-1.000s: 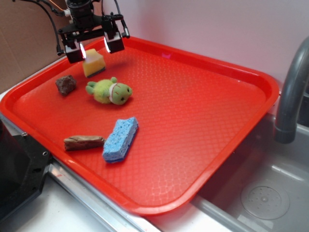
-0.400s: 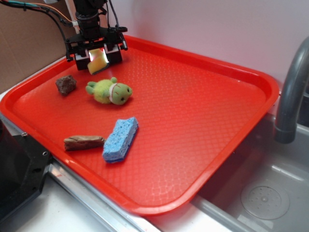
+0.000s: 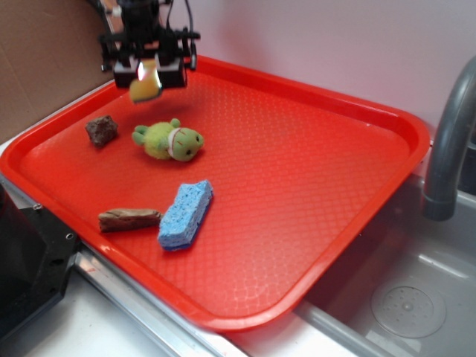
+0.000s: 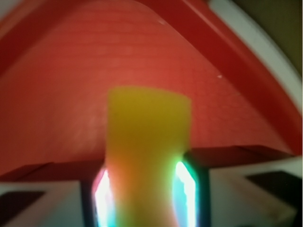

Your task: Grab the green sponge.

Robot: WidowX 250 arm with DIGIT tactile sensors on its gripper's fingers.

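Here, the small yellow foam sponge (image 3: pixel 145 86) sits pinched between the two jaws of the black gripper (image 3: pixel 148 74), with its lower end hanging out beneath them and clear of the red plastic tray (image 3: pixel 312 171). In the wrist view the yellow foam (image 4: pixel 147 151) fills the gap between the lit fingertips (image 4: pixel 185 185), both pressed against its sides, and its far end stands out beyond them over the textured red tray floor (image 4: pixel 71 85). Its scouring face cannot be made out in either view.

Just below the jaws and a little to the side lies a green plush toy (image 3: pixel 168 140) with a pale band around it. Beside that, under the other side of the gripper, rests a small dark brown lumpy rock-like piece (image 3: pixel 101 129). Well below the jaws, toward the near rim of the tray, a larger blue rectangular sponge (image 3: pixel 186 214) lies just beside a brown stubby log-shaped piece (image 3: pixel 129 219). Well apart from the gripper, past the tray's right edge, a grey curved faucet pipe (image 3: pixel 449 141) rises over a metal sink basin (image 3: pixel 401 297).
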